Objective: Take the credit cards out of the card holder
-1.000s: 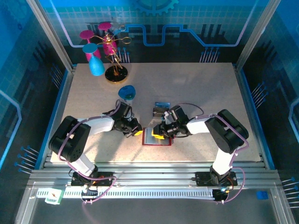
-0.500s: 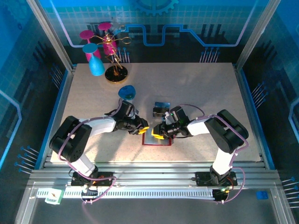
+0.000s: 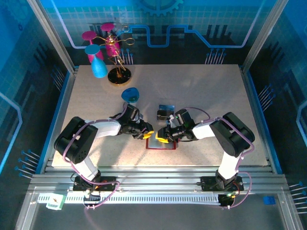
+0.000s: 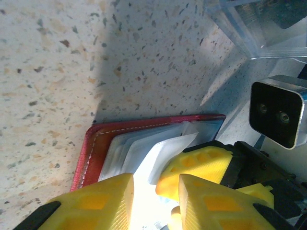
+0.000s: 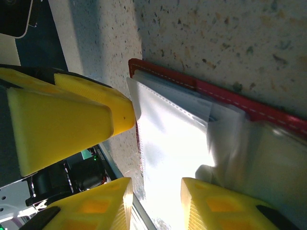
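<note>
The red card holder [image 3: 161, 143] lies open on the table between both arms. Its red edge [image 4: 93, 148] frames pale glossy inner sleeves [image 4: 144, 153]; glare hides whether credit cards sit in them. My left gripper [image 3: 146, 133] [image 4: 156, 201] hovers open over the holder's left part, with the sleeve showing in the gap. My right gripper [image 3: 162, 138] [image 5: 156, 206] is open too, straddling a white sleeve [image 5: 177, 143] beside the red edge [image 5: 216, 91]. The two grippers' fingertips almost meet. A bluish card [image 3: 166, 106] and a dark card [image 3: 163, 114] rest just behind the holder.
A clear plastic tray [image 4: 240, 33] holds those cards, right behind the grippers. A blue cup [image 3: 130, 94] lies behind my left arm. A gold stand with pink and blue cups [image 3: 109, 57] is at the back left. The metal rail [image 3: 153, 175] borders the near edge.
My left gripper slid right to the holder's left edge and its jaws spread apart. The right gripper and the holder stayed nearly still.
</note>
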Action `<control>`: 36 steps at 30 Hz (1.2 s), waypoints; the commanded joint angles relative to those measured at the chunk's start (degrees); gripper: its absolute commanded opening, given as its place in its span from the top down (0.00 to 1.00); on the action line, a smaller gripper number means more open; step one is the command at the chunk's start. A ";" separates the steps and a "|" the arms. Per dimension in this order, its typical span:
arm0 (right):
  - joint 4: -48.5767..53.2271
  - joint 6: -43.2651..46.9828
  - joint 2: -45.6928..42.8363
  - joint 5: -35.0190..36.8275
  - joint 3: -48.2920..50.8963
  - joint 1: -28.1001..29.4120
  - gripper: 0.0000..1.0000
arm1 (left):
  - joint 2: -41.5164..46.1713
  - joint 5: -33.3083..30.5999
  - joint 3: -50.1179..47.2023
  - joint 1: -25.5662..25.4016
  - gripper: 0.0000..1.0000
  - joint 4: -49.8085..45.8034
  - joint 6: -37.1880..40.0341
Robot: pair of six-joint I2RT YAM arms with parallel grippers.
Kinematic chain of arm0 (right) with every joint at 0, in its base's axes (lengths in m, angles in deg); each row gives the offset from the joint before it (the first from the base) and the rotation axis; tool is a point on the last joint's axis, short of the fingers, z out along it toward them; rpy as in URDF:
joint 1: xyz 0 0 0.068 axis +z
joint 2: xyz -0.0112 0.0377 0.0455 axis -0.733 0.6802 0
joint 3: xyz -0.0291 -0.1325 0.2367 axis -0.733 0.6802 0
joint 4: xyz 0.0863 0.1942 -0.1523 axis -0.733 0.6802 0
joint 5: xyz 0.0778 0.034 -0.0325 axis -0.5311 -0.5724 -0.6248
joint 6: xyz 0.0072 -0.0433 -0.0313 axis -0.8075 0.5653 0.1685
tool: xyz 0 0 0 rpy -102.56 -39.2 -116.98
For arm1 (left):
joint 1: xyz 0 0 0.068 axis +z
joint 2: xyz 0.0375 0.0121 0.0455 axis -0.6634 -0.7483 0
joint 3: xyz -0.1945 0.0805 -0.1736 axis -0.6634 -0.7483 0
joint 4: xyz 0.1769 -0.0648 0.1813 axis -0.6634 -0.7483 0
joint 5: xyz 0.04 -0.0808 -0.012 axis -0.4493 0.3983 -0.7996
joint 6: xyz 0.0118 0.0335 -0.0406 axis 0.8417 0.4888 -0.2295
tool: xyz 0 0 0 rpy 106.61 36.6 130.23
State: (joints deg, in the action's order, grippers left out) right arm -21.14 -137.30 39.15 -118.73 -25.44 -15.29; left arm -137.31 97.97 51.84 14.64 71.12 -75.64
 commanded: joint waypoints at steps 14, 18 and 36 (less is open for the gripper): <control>3.39 -0.16 2.82 0.63 1.37 -0.64 0.67 | -1.10 -1.04 1.18 -0.58 0.67 -2.55 1.54; 3.48 -0.13 2.90 0.43 1.26 -0.66 0.66 | -0.74 -1.58 1.74 -0.59 0.67 -3.76 2.22; 3.48 0.02 3.64 -0.12 0.94 -0.75 0.66 | -2.63 0.16 2.07 -1.45 0.67 -4.46 3.68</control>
State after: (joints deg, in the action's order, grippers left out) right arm -22.00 -137.30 39.80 -120.34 -25.44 -15.72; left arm -138.73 97.18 52.72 14.34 69.20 -73.94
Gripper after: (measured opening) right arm 0.339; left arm 0.330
